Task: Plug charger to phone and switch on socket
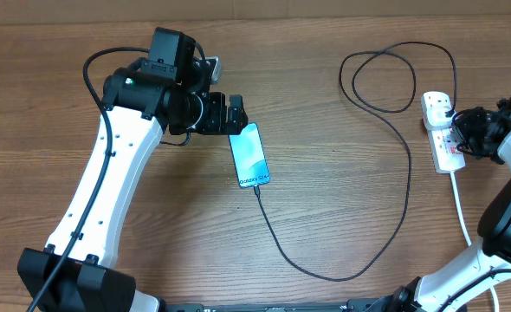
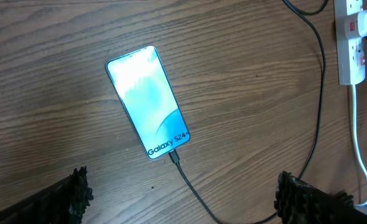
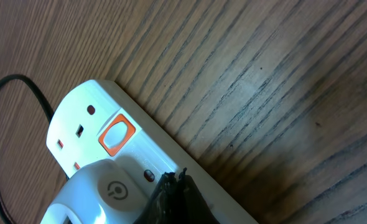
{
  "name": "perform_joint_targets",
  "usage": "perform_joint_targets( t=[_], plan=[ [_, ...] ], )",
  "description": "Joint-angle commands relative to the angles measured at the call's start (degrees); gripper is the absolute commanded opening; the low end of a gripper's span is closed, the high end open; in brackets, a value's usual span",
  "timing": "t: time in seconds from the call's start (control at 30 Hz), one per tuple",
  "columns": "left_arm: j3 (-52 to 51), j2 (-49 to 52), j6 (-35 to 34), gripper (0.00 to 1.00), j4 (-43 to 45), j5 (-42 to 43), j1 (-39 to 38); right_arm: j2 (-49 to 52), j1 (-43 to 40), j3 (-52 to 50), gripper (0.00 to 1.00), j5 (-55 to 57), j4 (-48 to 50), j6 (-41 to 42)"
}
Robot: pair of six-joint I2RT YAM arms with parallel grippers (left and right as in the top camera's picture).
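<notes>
The phone [image 1: 249, 156] lies face up on the wooden table with its cyan "Galaxy S24" screen lit; it also shows in the left wrist view [image 2: 147, 102]. The charger's thin black cable [image 1: 409, 173] has its tip in the phone's bottom edge [image 2: 174, 157]. It loops round to a white plug [image 3: 96, 193] seated in the socket [image 1: 442, 130], a white power strip. My left gripper [image 2: 186, 199] is open and empty, above the table just behind the phone. My right gripper [image 3: 174, 186] is shut, with its tips down on the strip's top face [image 3: 127, 155] next to the plug and near an orange switch [image 3: 116, 135].
The strip's thick white cord [image 1: 460, 204] runs toward the front right. The black cable makes a loop [image 1: 394, 78] at the back of the table. My right arm's base [image 1: 355, 304] stands at the front edge.
</notes>
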Motion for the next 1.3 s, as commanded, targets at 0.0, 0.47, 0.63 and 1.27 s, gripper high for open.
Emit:
perform_joint_targets(
  t=[0.0, 0.47, 0.63, 1.27],
  plan=[
    [0.4, 0.2, 1.0, 1.0, 0.4, -0.5, -0.8, 1.9, 0.8, 0.5, 0.04, -0.8, -1.4, -1.0],
    [0.4, 0.2, 0.6, 1.0, 0.6, -0.5, -0.8, 1.9, 3.9, 0.4, 0.04, -2.5, -7.6, -1.1],
    [0.4, 0.2, 0.6, 1.0, 0.5, -0.5, -0.8, 1.9, 4.8, 0.4, 0.04, -2.5, -9.4, -1.0],
    [0.4, 0.2, 0.7, 1.0, -0.3, -0.6, -0.8, 1.7, 3.8, 0.6, 0.04, -0.7, -14.0, 0.5]
  ],
)
